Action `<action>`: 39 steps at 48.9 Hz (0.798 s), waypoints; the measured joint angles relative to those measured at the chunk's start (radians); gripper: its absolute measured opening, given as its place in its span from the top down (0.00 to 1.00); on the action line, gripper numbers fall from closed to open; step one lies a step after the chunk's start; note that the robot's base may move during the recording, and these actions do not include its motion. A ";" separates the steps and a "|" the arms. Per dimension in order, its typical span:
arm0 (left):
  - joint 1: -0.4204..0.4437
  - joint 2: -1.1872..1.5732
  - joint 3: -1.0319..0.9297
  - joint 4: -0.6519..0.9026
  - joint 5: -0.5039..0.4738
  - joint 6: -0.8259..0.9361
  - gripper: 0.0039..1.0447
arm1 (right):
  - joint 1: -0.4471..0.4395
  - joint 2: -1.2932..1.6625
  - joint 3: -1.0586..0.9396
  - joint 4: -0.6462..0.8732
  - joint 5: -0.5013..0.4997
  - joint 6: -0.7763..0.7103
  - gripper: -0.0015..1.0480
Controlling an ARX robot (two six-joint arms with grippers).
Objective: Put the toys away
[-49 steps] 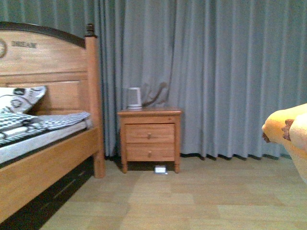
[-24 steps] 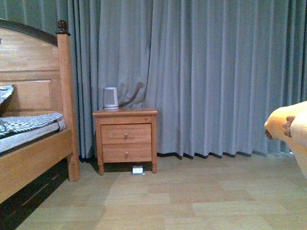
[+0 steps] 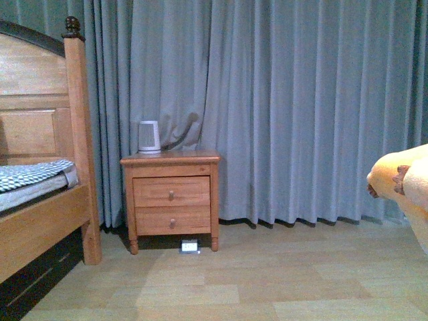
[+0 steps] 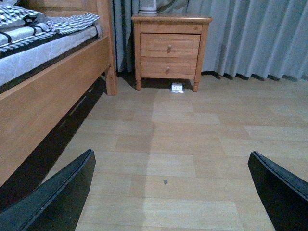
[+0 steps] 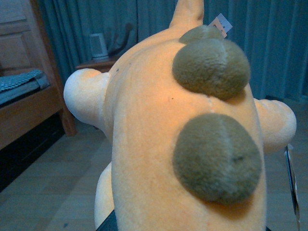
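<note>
Left gripper point(image 4: 171, 155) spread wide; right gripper point(image 5: 109, 224) mostly hidden.

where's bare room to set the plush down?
Widest: wood floor between bed, nightstand and curtain, bare. Nightstand top is free right of the white speaker-like device. Crowded: under the nightstand, a small white item. The plush toy fills the right wrist view.

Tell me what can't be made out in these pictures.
- Toy: in the front view it is cut off by the right edge. The right wrist view is too close, and no face shows.
- Right claw: in the right wrist view the toy covers nearly all of it, so its grip is unclear.
- White object under the nightstand: too small to identify in the front and left wrist views.
- Bed: in the front view it is cut off by the left edge.
</note>
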 joint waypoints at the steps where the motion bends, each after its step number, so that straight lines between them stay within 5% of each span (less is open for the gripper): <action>1: 0.000 0.000 0.000 0.000 0.000 0.000 0.05 | 0.000 0.000 0.000 0.000 0.000 0.000 0.81; 39: 0.000 0.000 0.000 0.000 0.000 0.000 0.05 | 0.000 0.002 0.000 0.000 0.000 0.000 0.81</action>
